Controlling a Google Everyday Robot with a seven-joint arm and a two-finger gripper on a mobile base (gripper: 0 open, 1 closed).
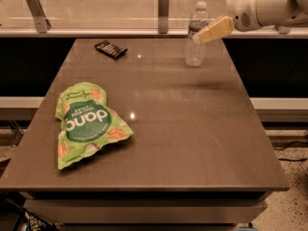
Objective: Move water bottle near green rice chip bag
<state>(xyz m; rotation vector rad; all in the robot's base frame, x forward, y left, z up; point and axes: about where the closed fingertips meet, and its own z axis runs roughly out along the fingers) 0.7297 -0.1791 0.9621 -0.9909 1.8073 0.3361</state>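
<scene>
Tan end effector (pixel 199 37) (upper right) on white arm (pixel 269 6).

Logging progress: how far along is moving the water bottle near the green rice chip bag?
Done: nothing; the water bottle stands back right on the table, apart from the green rice chip bag at front left. Underway: the hand is at the bottle's upper part. Left: carrying it over.
</scene>
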